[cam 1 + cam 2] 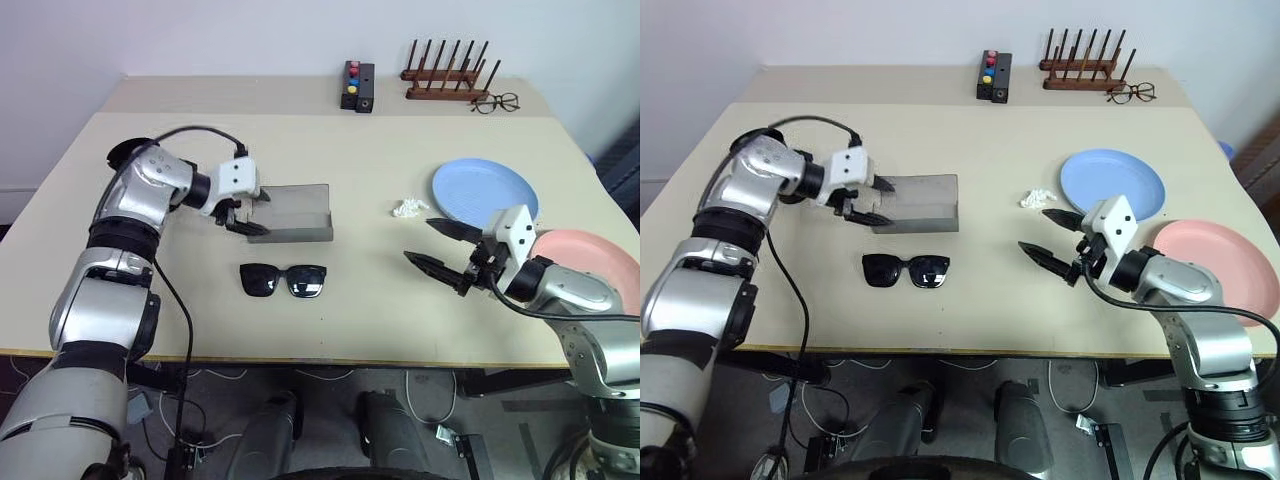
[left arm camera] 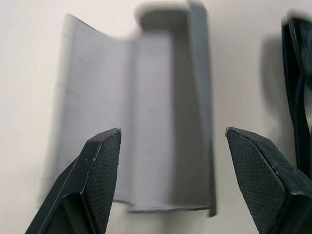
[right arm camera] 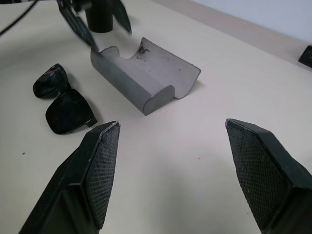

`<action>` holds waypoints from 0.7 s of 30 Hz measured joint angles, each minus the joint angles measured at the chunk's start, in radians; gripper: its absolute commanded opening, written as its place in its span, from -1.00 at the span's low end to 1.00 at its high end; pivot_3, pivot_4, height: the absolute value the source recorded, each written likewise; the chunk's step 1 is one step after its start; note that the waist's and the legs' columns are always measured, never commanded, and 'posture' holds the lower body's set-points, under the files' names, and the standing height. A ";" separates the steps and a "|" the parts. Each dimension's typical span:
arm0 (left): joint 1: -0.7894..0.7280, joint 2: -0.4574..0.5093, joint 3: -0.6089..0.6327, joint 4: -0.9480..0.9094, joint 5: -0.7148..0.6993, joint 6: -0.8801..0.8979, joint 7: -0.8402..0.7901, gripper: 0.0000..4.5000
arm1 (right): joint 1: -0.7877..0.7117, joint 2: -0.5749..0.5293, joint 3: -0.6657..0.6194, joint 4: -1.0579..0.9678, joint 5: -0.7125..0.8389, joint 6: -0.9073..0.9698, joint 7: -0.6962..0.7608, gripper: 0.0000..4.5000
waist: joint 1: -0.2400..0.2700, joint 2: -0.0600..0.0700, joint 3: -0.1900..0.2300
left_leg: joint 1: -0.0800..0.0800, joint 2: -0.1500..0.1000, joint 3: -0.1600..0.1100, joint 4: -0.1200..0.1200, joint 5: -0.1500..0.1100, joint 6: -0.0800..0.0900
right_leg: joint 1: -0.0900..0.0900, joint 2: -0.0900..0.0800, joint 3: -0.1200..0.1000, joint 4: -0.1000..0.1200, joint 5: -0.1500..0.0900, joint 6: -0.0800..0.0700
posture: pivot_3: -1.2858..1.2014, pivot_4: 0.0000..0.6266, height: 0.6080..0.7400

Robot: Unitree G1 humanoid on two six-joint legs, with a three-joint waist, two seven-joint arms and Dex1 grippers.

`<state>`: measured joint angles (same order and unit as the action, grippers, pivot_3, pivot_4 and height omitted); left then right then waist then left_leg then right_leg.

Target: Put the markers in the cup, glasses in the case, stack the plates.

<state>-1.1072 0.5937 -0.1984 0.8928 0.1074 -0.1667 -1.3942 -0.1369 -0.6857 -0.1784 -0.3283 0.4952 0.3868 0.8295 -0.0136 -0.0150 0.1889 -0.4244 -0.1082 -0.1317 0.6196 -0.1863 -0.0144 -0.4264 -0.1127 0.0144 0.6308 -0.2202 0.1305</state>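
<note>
The grey case lies open on the table, its lid raised. My left gripper hovers open at the case's left end, with nothing between its fingers. The black glasses rest folded flat just in front of the case. To the right, the light blue plate and the salmon pink plate sit side by side, unstacked. My right gripper stands open and empty above the table near the plates, pointing toward the case and the glasses. The cup is partly hidden behind my left arm, and the markers are out of view.
A small white crumpled scrap lies left of the blue plate. At the back stand a black box with coloured round tops, a wooden peg rack and thin-rimmed spectacles. Bare tabletop stretches between case and plates.
</note>
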 measured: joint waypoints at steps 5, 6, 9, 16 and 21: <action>0.048 -0.018 0.074 -0.095 -0.106 0.080 0.003 0.54 | 0.010 0.000 -0.002 -0.002 0.001 0.010 -0.003 0.57 | 0.000 0.001 0.000 | 0.000 0.000 0.000 0.000 0.000 0.000 | 0.000 0.000 0.000 0.000 0.000 0.000 | 0.03 -0.52 1.00; 0.065 -0.028 0.079 -0.099 -0.122 0.088 0.005 0.54 | 0.012 0.000 -0.004 -0.002 0.001 0.012 -0.006 0.57 | 0.000 0.001 0.000 | 0.000 0.000 0.000 0.001 0.000 0.000 | 0.000 0.000 0.000 0.000 0.000 0.000 | 0.03 -0.52 1.00; 0.085 -0.061 0.080 -0.101 -0.146 0.127 0.007 0.54 | 0.020 0.000 -0.013 -0.005 0.001 0.013 -0.012 0.57 | 0.001 0.000 0.000 | 0.000 0.000 0.000 0.002 0.000 0.000 | 0.000 0.000 0.000 0.001 0.000 0.000 | 0.03 -0.52 1.00; 0.068 -0.076 0.058 -0.100 -0.177 0.217 -0.110 0.54 | 0.081 0.000 -0.037 -0.046 0.001 0.014 -0.036 0.57 | 0.001 0.000 0.000 | 0.000 0.000 0.000 0.003 0.000 0.000 | 0.001 0.000 0.000 0.001 0.000 0.000 | 0.03 -0.52 1.00; 0.040 -0.087 0.013 -0.045 -0.160 0.216 -0.189 0.54 | 0.130 0.006 -0.057 -0.091 0.021 0.021 -0.062 0.57 | 0.001 0.000 0.000 | 0.000 0.000 0.000 0.003 0.000 0.000 | 0.001 0.000 0.000 0.001 0.000 0.000 | 0.03 -0.52 1.00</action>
<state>-1.0674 0.5072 -0.1855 0.8474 -0.0522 0.0497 -1.5829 -0.0072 -0.6800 -0.2356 -0.4194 0.5161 0.4083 0.7673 -0.0122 -0.0146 0.1886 -0.4245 -0.1082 -0.1317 0.6223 -0.1865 -0.0141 -0.4253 -0.1126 0.0144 0.6313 -0.2201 0.1304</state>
